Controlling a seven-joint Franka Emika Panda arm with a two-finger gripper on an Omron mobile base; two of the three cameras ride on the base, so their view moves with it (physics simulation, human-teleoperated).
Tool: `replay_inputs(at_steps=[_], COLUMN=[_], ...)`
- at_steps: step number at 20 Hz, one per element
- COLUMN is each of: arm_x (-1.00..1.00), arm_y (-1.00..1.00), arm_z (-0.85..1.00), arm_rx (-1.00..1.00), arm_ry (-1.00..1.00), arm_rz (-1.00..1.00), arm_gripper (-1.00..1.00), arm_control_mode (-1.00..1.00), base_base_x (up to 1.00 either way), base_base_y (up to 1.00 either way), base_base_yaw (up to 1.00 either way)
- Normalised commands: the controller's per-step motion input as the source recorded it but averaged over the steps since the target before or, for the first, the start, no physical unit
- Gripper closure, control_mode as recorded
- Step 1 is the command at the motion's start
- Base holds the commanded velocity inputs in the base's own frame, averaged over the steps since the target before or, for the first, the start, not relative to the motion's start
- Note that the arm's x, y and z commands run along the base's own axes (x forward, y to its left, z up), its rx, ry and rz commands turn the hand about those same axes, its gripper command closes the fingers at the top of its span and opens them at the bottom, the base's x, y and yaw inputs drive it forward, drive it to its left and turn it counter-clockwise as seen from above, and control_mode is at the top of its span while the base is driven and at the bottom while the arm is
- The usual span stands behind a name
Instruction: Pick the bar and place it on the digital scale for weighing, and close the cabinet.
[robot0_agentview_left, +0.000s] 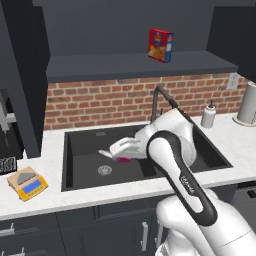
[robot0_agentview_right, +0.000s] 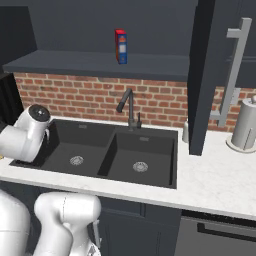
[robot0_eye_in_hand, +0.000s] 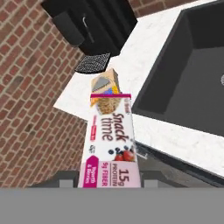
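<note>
My gripper (robot0_agentview_left: 111, 153) hangs above the left basin of the sink (robot0_agentview_left: 80, 150), shut on the bar (robot0_eye_in_hand: 110, 144). In the hand view the pink and white wrapper, printed "Snack time", runs up from between the fingers. Only its pink end (robot0_agentview_left: 123, 160) peeks out in the left base view. The orange-yellow digital scale (robot0_agentview_left: 28, 184) sits on the counter left of the sink, and in the hand view the scale (robot0_eye_in_hand: 106, 83) lies just beyond the bar's far tip. The dark cabinet stands open, with one door (robot0_agentview_right: 204, 75) and its silver handle (robot0_agentview_right: 234, 70) swung out on the right and another door (robot0_agentview_left: 22, 80) on the left.
A red and blue box (robot0_agentview_left: 160, 45) stands on the cabinet shelf. A black faucet (robot0_agentview_right: 127, 107) rises behind the sink. A soap bottle (robot0_agentview_left: 208, 115) and a paper towel roll (robot0_agentview_right: 246, 125) stand to the right. A black appliance (robot0_eye_in_hand: 87, 22) sits beyond the scale.
</note>
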Motion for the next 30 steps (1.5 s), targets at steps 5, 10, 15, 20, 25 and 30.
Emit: replay_inputs(at_steps=[5,10,15,20,25,30], arm_x=[0.21,0.24,0.09,0.01,0.0,0.16], arm_y=[0.7,0.51,0.21,0.27,0.32,0.32], arm_z=[-0.02,-0.01,-0.14,-0.29,-0.2,-0.01], arm_rx=[-0.12,-0.1,-0.02,0.0,0.02,0.0], arm_ry=[0.0,-0.06,-0.19,-0.32,-0.33,-0.06], arm_rz=[0.41,0.41,0.3,0.22,0.09,0.0], arm_gripper=[1.0,1.0,1.0,1.0,1.0,1.0], arm_control_mode=[-1.0,-1.0,-1.0,-1.0,-1.0,-1.0], base_base_x=[0.0,0.0,0.0,0.0,0.0,0.0], base_base_y=[0.0,0.0,0.0,0.0,0.0,0.0], base_base_yaw=[0.0,0.0,0.0,0.0,0.0,0.0])
